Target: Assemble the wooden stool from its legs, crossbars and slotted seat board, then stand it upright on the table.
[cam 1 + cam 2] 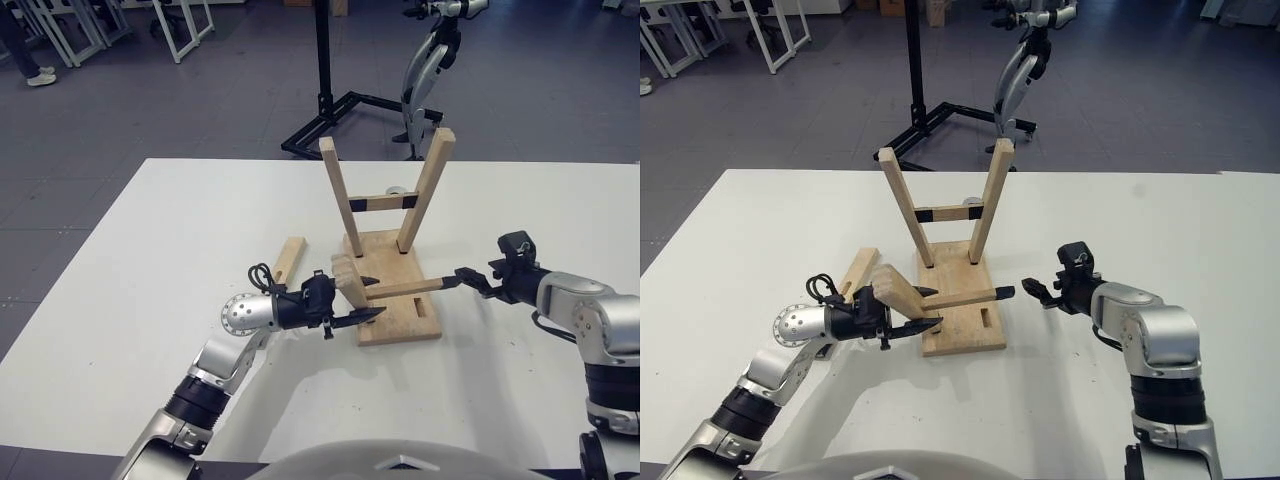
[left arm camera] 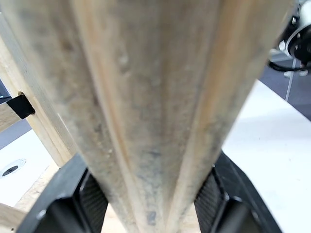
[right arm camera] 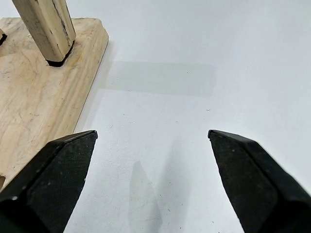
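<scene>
The slotted seat board [image 1: 418,322] lies flat on the white table. Two legs [image 1: 337,195] [image 1: 425,185] stand in its far slots, joined by a black-tipped crossbar [image 1: 380,203]. My left gripper [image 1: 368,298] is shut on a third leg [image 1: 349,279], tilted over the board's near left corner; that leg [image 2: 146,111] sits between the pads [image 2: 92,199]. A second crossbar [image 1: 405,289] sticks out from it to the right. My right gripper [image 1: 1038,290] is open just beyond that crossbar's black end, apart from it, with nothing between its fingers [image 3: 53,170].
A loose wooden leg [image 1: 289,260] lies on the table left of the board. A small round fitting [image 1: 397,190] sits in the tabletop behind the stool. On the floor past the far edge stand a black stand [image 1: 323,100] and a grey robot arm [image 1: 425,70].
</scene>
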Tool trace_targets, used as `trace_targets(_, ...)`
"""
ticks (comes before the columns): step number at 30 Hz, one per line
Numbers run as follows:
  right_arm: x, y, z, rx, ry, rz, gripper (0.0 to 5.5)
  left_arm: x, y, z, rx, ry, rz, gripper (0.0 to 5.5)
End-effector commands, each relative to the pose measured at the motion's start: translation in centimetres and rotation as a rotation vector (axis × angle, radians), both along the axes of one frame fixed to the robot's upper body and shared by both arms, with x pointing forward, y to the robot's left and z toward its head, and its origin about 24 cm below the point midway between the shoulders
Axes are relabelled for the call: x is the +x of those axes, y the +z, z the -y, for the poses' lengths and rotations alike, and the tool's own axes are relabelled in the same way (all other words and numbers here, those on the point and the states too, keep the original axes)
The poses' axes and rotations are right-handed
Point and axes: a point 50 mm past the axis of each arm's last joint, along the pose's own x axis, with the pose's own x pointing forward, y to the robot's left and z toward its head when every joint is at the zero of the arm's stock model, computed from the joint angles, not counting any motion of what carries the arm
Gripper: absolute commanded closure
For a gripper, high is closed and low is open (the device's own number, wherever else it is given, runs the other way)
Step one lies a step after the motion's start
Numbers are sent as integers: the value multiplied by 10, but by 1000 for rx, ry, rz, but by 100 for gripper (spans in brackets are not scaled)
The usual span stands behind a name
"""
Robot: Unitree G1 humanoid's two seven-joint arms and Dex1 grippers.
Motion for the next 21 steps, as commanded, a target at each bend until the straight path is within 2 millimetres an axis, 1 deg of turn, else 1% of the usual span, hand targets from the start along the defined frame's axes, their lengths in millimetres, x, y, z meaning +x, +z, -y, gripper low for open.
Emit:
trace_targets(1,2,6,-10,35,8,25,129,-66,-112,-50,611,-99,-444,345)
trace_targets(5,-2,2,-23,79,94,22,129,-67,-113,-53,616,-137,-442,345)
trace_targets(11,-11,-18,-51,31,236,2,129,-60,-107,-57,627,-179,-449,345)
trace_targets(14,-19,-27,-52,9,256,-16,129,-51,-100,-55,614,-172,-406,345)
trace_targets(18,-26,-37,-48,-48,257,-21,129,-31,-78,-44,558,-154,-311,345)
trace_targets(19,-26,-38,-48,-50,252,-20,129,-29,-75,-41,546,-152,-294,303)
trace_targets(21,-26,-39,-48,-50,245,-16,129,-27,-71,-39,535,-153,-286,272)
